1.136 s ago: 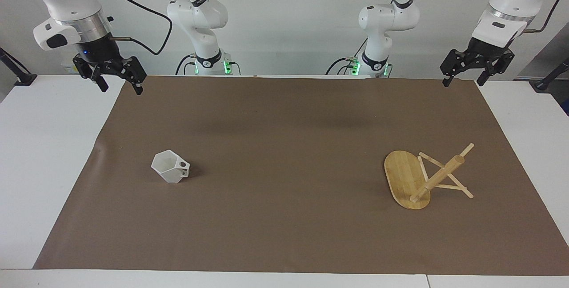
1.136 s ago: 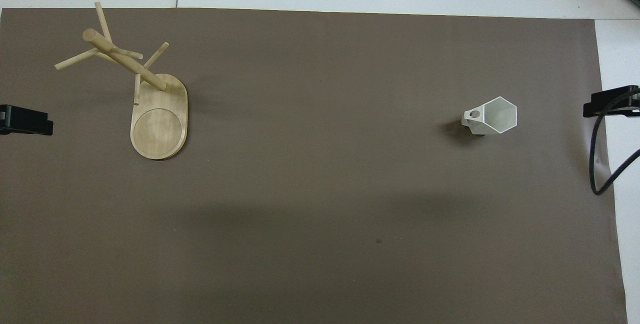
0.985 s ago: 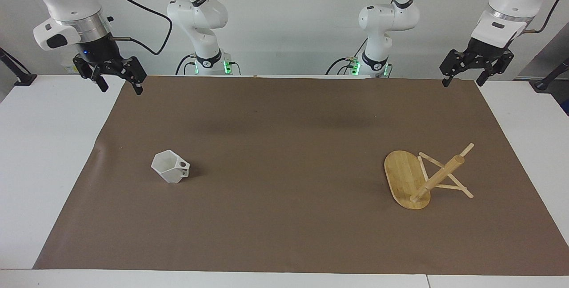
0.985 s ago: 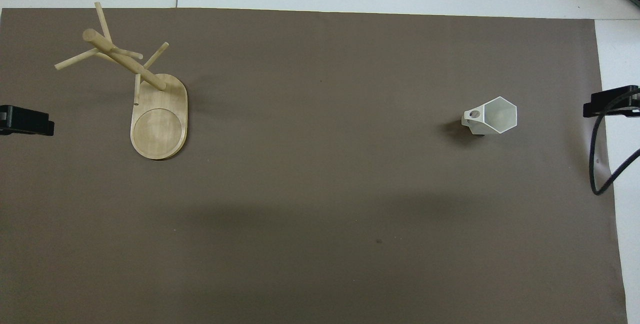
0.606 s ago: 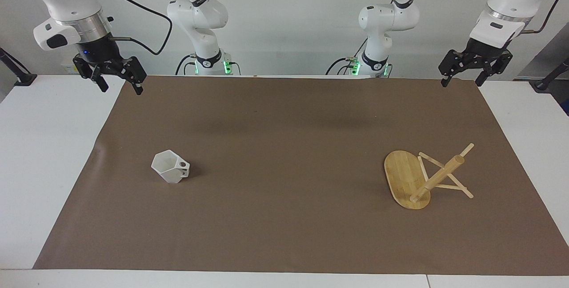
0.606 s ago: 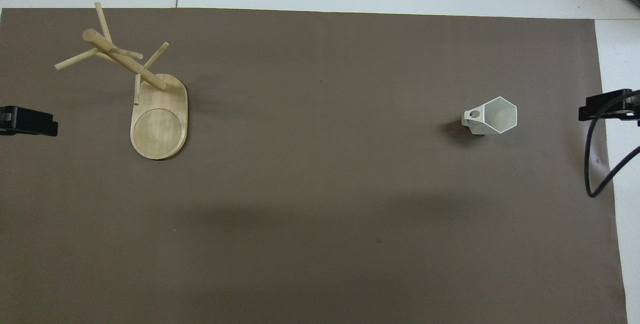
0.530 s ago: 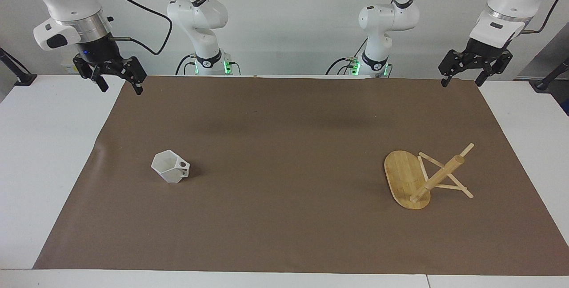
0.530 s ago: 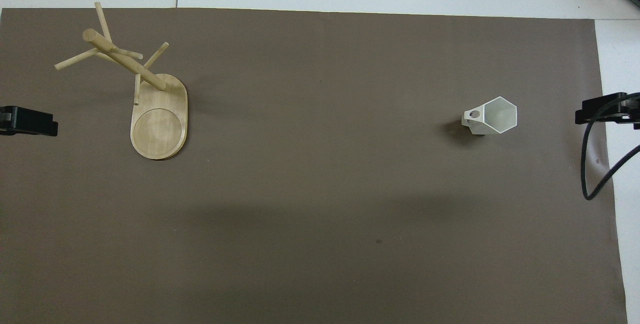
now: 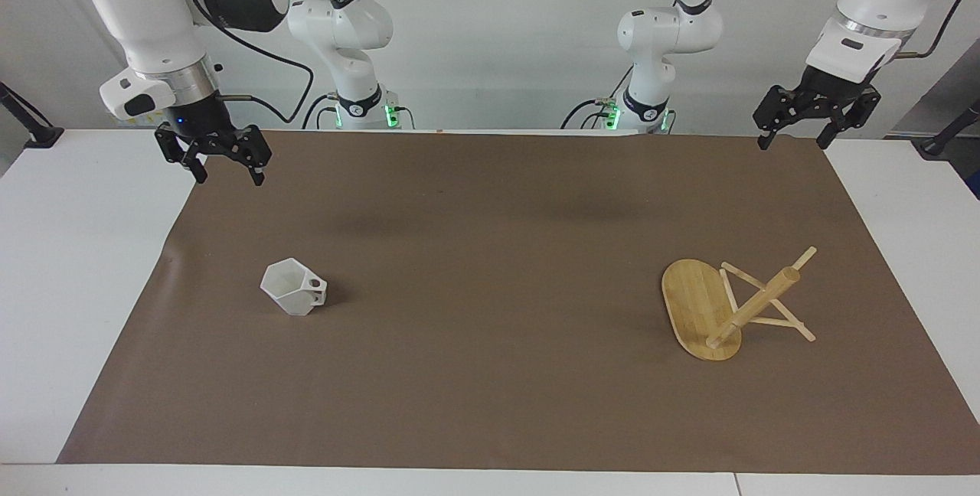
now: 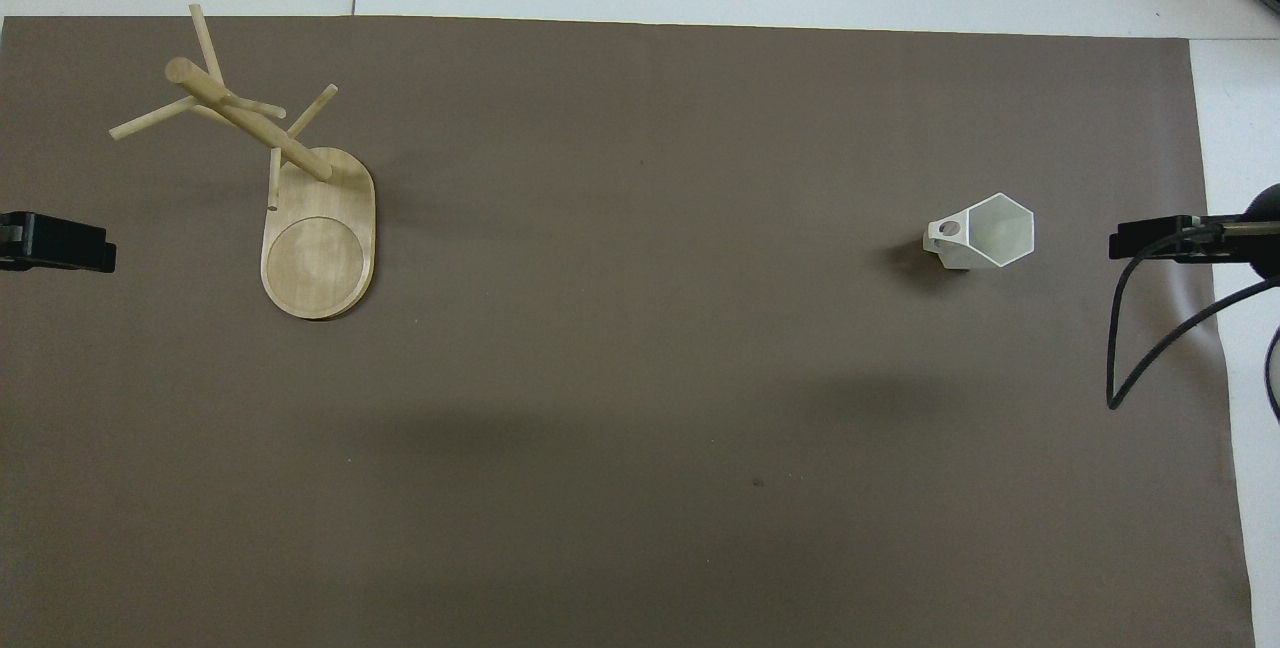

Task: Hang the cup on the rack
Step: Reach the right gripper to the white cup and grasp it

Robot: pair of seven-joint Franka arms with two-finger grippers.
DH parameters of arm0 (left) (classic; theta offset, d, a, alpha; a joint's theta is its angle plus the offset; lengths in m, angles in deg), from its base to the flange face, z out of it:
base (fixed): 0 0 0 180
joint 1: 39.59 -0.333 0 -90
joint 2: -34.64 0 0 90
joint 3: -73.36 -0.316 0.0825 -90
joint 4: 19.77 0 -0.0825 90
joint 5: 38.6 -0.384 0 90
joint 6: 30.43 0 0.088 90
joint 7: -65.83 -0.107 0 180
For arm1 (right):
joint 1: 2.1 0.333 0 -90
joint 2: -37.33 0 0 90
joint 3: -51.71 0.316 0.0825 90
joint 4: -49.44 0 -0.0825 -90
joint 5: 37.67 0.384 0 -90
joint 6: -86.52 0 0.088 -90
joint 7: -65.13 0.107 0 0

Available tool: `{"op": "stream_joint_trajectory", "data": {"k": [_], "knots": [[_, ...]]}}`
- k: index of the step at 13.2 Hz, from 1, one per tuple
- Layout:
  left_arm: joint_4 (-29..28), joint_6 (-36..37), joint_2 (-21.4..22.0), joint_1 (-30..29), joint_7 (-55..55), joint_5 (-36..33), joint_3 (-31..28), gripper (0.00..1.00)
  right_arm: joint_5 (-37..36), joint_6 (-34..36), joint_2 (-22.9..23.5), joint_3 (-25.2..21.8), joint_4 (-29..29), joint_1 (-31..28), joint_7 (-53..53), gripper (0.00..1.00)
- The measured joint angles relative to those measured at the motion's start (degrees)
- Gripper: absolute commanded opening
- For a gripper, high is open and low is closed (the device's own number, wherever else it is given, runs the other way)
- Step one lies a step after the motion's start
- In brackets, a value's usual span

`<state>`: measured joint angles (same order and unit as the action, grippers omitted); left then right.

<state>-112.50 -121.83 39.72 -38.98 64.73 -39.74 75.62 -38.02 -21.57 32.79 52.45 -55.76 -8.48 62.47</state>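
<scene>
Cup [image 9: 294,296] upright on tabletop [image 9: 490,197], lower left of facing view; rack [image 9: 733,305] lower right. Right gripper [image 9: 223,162] upper left, jaws released, empty. Left gripper [image 9: 792,129] upper right waits, jaws released. Risk: faceted sides slip in jaws; thin pegs miss handle.

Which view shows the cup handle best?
Facing view: the cup stands on the mat with its handle side-on, holes and blocky outline visible. The overhead view looks into the hexagonal rim, showing only the handle's top with one hole.
</scene>
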Motion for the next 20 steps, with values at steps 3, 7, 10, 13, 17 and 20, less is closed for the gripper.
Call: {"op": "stream_joint_trajectory", "data": {"k": [3, 7, 10, 13, 17, 20], "knots": [[0.0, 0.0, 0.0, 0.0, 0.0, 0.0, 0.0, 1.0, 0.0, -5.6, 1.4, -0.2, -3.2, -0.3, 0.0, 1.0], [0.0, 0.0, 0.0, 0.0, 0.0, 0.0, 0.0, 1.0, 0.0, -14.9, 8.2, -0.2, -5.7, -0.4, 0.0, 1.0], [0.0, 0.0, 0.0, 0.0, 0.0, 0.0, 0.1, 1.0, 0.0, -20.0, 12.7, 0.0, -5.7, -0.3, 0.0, 1.0], [0.0, 0.0, 0.0, 0.0, 0.0, 0.0, 0.2, 1.0, 0.0, -22.8, 14.7, 0.0, -6.1, -0.2, 0.0, 1.0], [0.0, 0.0, 0.0, 0.0, 0.0, 0.1, 0.3, 1.0, 0.0, -25.9, 16.0, 0.0, -7.5, -0.2, 0.0, 1.0], [0.0, 0.0, 0.0, 0.1, 0.0, 0.1, 0.4, 1.0, 0.0, -27.3, 16.8, 0.0, -7.9, -0.2, 0.4, 1.0]]}}
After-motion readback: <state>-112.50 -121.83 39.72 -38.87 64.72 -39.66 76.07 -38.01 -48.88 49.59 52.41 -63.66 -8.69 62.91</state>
